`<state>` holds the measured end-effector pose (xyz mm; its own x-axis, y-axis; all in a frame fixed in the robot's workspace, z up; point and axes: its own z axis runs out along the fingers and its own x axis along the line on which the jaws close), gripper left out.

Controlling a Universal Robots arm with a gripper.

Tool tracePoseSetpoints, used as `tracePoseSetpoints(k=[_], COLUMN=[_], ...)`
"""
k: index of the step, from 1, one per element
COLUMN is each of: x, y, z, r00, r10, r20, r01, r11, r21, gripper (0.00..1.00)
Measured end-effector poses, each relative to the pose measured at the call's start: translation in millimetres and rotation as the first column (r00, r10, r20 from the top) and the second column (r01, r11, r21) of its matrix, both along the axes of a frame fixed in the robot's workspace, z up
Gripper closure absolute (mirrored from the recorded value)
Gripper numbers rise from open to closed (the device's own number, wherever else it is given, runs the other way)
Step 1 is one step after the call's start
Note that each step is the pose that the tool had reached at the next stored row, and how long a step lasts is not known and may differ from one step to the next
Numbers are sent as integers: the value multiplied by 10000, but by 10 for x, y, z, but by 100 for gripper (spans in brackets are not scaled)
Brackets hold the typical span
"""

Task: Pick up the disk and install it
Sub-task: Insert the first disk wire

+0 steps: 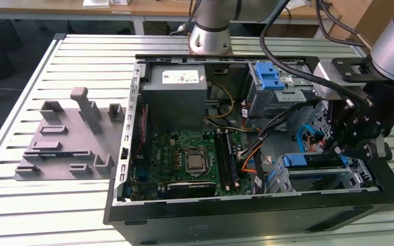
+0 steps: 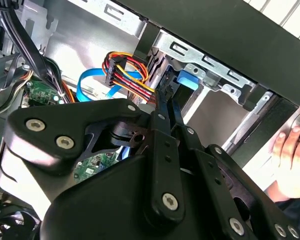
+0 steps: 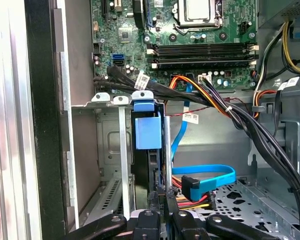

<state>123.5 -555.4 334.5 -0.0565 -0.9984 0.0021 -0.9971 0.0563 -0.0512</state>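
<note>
Okay, slatted metal table (image 1: 60,205) with dark floor (image 1: 5,77) off the exterior view's left and a wooden desk (image 1: 156,7) along the back. A grey plastic fixture (image 1: 67,138) with upright posts lies on the table, furthest to the exterior view's left. Next comes an open black computer case (image 1: 252,220), lying on its side with the inside facing up. Inside it, at the back, is a grey power supply box (image 1: 176,89), with the green motherboard (image 1: 183,159) in front of it. Bundled cables (image 3: 225,107), black, orange and yellow, cross from the board toward the drive bays. A flat blue cable (image 3: 210,175) loops beside the bay.

The disk (image 3: 154,167) sits in the metal drive bay at the case's corner on the exterior view's right, near the front wall. In the exterior view the disk (image 1: 311,163) shows mostly its blue top rail. It stands on edge. Its long axis runs roughly along the case's front wall, and its blue tab (image 3: 148,132) end points toward the motherboard.

The end effector (image 1: 335,151) reaches down into that corner from the arm on the exterior view's right. In both wrist views the end effector (image 2: 169,100) (image 3: 165,197) is narrow, pinched on the disk's near edge, opposite the tab. A person's hand (image 2: 290,150) rests outside the case wall.
</note>
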Motion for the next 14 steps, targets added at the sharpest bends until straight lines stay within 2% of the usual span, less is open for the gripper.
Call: tracePoseSetpoints(k=[9, 14], x=[-4, -5], y=[-22, -30], z=[-23, -42], r00=[10000, 10000], r10=[20, 30], r20=[0, 0], r01=[-20, -30], r11=[10000, 10000], r21=[56, 57], gripper=[84, 84])
